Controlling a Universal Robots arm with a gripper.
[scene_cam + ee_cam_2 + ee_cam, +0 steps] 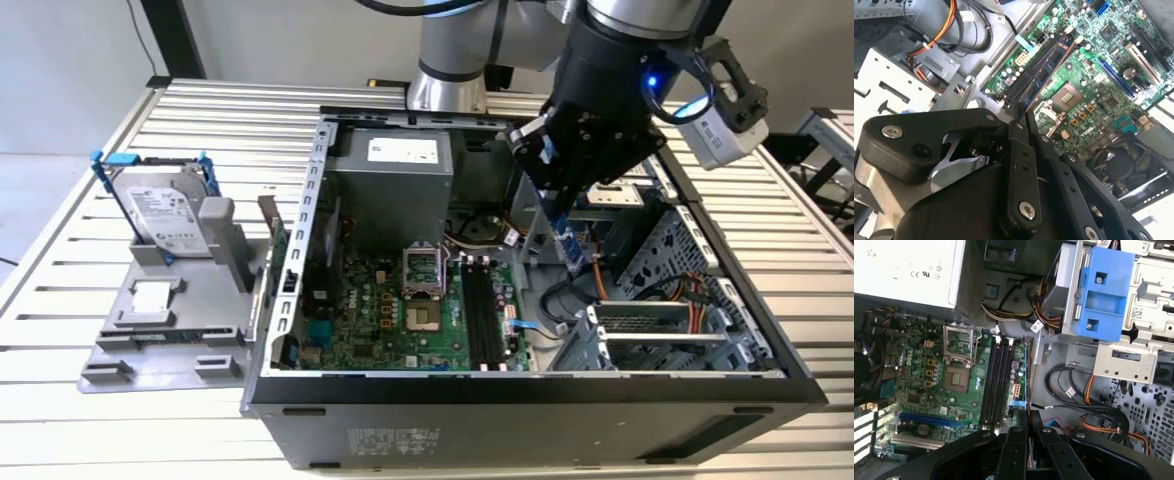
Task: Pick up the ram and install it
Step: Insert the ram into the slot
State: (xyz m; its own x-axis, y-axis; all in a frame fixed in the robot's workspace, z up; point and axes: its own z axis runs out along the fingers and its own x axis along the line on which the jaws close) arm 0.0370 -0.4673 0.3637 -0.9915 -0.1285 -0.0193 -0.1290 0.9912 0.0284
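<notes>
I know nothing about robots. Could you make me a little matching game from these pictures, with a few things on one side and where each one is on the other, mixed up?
Things:
1. the ram
2. the hard drive
3. the motherboard
4. the power supply

Places:
A. lying flat on the floor of the open case
B. standing upright on the gray holder, outside the case
C. clamped in the gripper, over the open case
D. boxed in at the case's far end in the exterior view

Pairs: 1-C, 2-B, 3-A, 4-D
</notes>
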